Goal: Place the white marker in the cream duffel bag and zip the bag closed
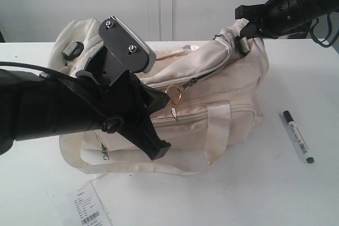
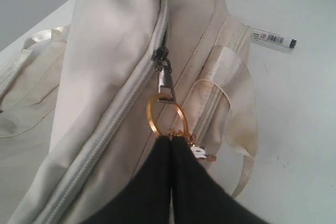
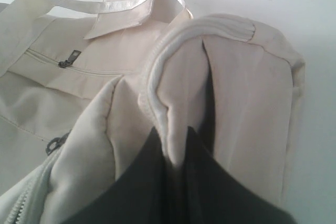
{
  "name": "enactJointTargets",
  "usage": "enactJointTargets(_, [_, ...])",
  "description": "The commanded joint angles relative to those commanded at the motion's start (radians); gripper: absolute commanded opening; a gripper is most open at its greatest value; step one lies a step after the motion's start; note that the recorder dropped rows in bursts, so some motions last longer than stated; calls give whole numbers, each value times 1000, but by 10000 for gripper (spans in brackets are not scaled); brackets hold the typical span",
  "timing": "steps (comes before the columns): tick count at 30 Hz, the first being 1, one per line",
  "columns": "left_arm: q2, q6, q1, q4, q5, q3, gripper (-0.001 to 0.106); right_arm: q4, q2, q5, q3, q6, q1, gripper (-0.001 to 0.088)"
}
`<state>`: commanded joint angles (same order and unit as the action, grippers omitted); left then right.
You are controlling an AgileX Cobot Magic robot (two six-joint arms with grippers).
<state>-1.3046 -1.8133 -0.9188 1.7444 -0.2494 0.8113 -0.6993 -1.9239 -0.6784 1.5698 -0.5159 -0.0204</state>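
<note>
Pinching gold ring (image 2: 148, 114) — bag (image 1: 233, 93) partly hidden

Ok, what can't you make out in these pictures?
Exterior view: the left arm hides part of the cream duffel bag.
Left wrist view: the bag covers most of the white marker.
Exterior view: the paper tag is cut by the bottom edge, print too small.
No view shows inside the bag.
</note>
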Motion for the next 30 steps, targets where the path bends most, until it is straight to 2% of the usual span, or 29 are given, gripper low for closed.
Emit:
enactJointTargets(11, [5, 3, 0, 0, 10, -24, 0, 0, 0, 0, 0, 0, 0, 0])
enactJointTargets(13, [1, 12, 0, 0, 8, -29, 34, 0, 0, 0, 0, 0, 0, 0])
enactJointTargets(16, [1, 26, 0, 0, -5, -30, 233, 0, 0, 0, 0, 0, 0, 0])
enactJointTargets(17, [1, 28, 0, 0, -14, -30, 341, 0, 0, 0, 0, 0, 0, 0])
enactJointTargets(19, [1, 30, 0, 0, -37, -30, 478, 0, 0, 0, 0, 0, 0, 0])
enactJointTargets(22, [6, 60, 0, 0, -72, -30, 580, 0, 0, 0, 0, 0, 0, 0])
enactJointTargets(24, [24, 113, 0, 0, -45, -30, 578, 0, 0, 0, 0, 0, 0, 0])
enactJointTargets(27, [52, 152, 0, 0, 139, -24, 540, 0, 0, 0, 0, 0, 0, 0])
enactJointTargets(30, [27, 152, 0, 0, 276, -6, 450, 0, 0, 0, 0, 0, 0, 0])
